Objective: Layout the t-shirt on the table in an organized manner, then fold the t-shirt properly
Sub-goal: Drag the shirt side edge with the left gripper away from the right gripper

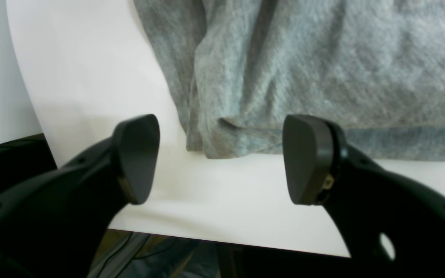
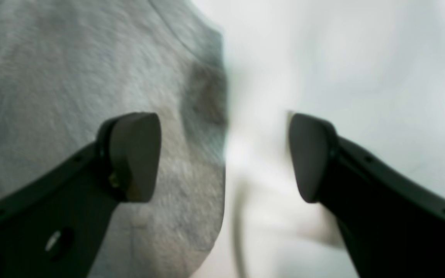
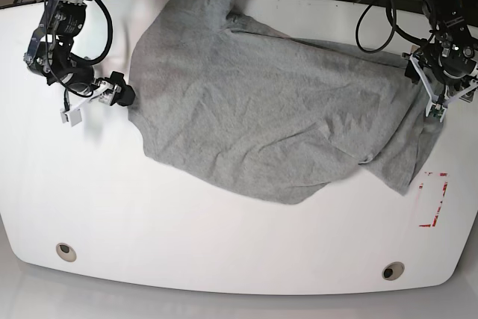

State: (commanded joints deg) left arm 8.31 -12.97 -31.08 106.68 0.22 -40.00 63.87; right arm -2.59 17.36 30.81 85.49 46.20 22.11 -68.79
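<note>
The grey t-shirt [image 3: 276,110] is lying rumpled on the white counter [image 3: 224,244], its top edge reaching the counter's far edge. The left claw [image 1: 222,158] and right claw [image 2: 224,156] are both gaping wide, gripping nothing; the right wrist view is blurring the shirt's edge.

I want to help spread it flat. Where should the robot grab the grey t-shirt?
Probably by the two ends. The t-shirt lies crumpled on the table. The open left gripper faces a bunched hem corner from the table's edge, so pinch there. The open right gripper straddles the opposite edge, coming from its own side.
</note>
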